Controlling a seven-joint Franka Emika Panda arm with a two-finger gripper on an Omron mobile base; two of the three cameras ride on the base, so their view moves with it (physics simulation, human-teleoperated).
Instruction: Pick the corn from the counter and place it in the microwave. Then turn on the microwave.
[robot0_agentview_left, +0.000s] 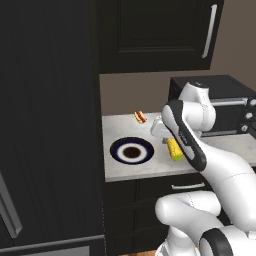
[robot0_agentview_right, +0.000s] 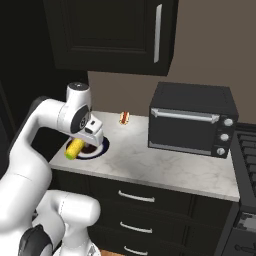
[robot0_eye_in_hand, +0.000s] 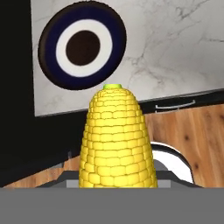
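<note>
My gripper (robot0_agentview_left: 169, 142) is shut on the corn (robot0_agentview_left: 174, 149), a small yellow cob, and holds it in the air above the pale counter (robot0_agentview_left: 135, 171). From the right base view the corn (robot0_agentview_right: 75, 148) hangs tilted below the gripper (robot0_agentview_right: 83, 142), near the counter's (robot0_agentview_right: 165, 167) left front corner. Seen from the hand, the corn (robot0_eye_in_hand: 116, 140) points away with its green tip toward the counter's front edge (robot0_eye_in_hand: 175, 52), and it hides the fingers. The microwave is out of view.
A dark plate with blue and white rings (robot0_agentview_left: 131, 150) lies on the counter beside the corn. A hot dog (robot0_agentview_left: 140, 117) sits near the back wall. A black toaster oven (robot0_agentview_right: 192, 120) stands to the right, and tall black cabinetry (robot0_agentview_left: 50, 125) walls off the left.
</note>
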